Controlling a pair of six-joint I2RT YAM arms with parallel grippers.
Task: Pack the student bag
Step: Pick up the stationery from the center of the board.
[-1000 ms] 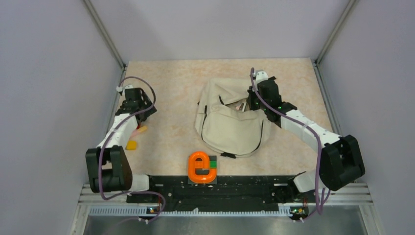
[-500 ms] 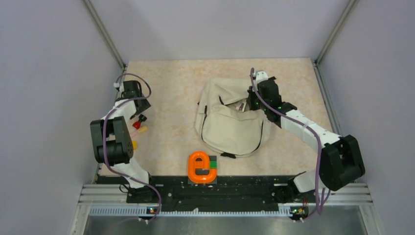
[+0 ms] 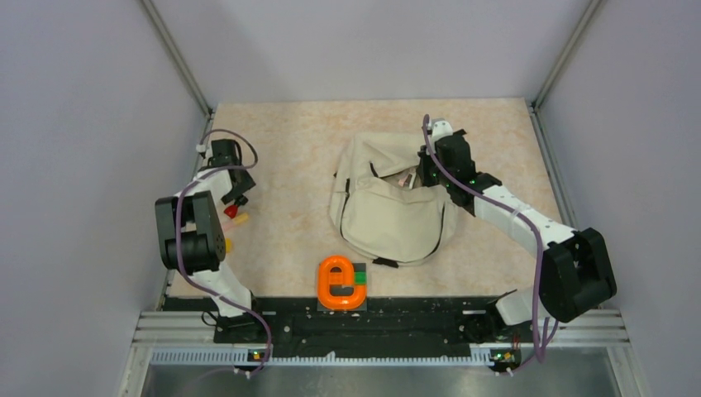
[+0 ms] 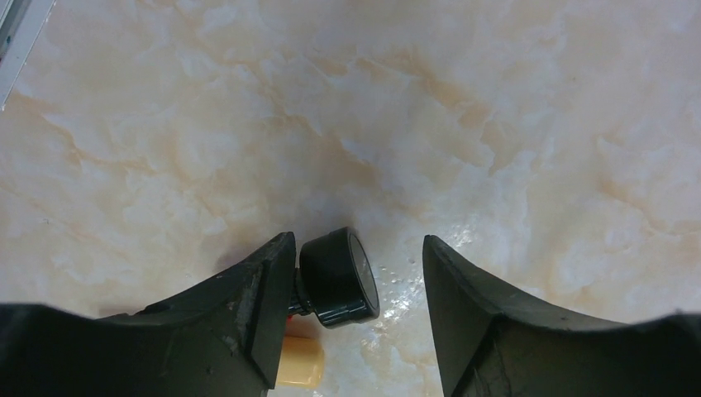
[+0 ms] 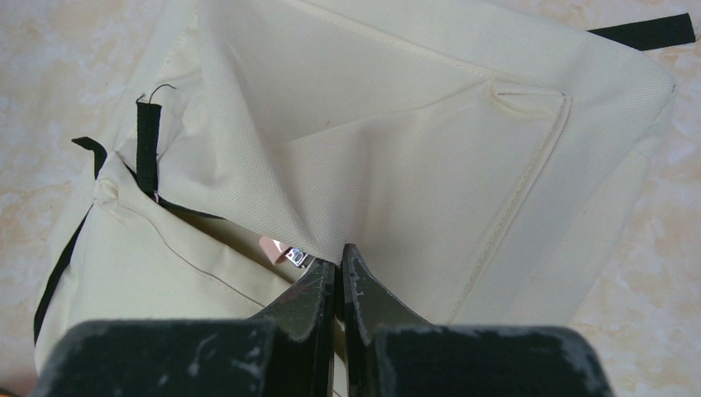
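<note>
The student bag [image 3: 388, 207], beige with black trim, lies mid-table with its top opening pulled up. My right gripper [image 5: 340, 252] is shut on the fabric edge of that opening [image 5: 331, 207]; a pink item with a silvery end [image 5: 279, 247] peeks out inside. At the left edge my left gripper [image 4: 357, 241] stands open, pointing down at the tabletop. A black round cap [image 4: 339, 277] of a small red-and-black item [image 3: 235, 201] lies between its jaws, against the left finger [image 4: 264, 306]. A pale yellow piece [image 4: 299, 364] lies just in front of it.
An orange-tipped stick [image 3: 239, 219] and a yellow piece [image 3: 226, 245] lie near the left wall. An orange e-shaped object [image 3: 337, 283] with a green block [image 3: 360, 274] sits at the near edge. Metal frame posts stand at the back corners.
The left arm has folded upright and its gripper has come down over the red-and-black item by the left wall. The right arm and the bag have not moved.
</note>
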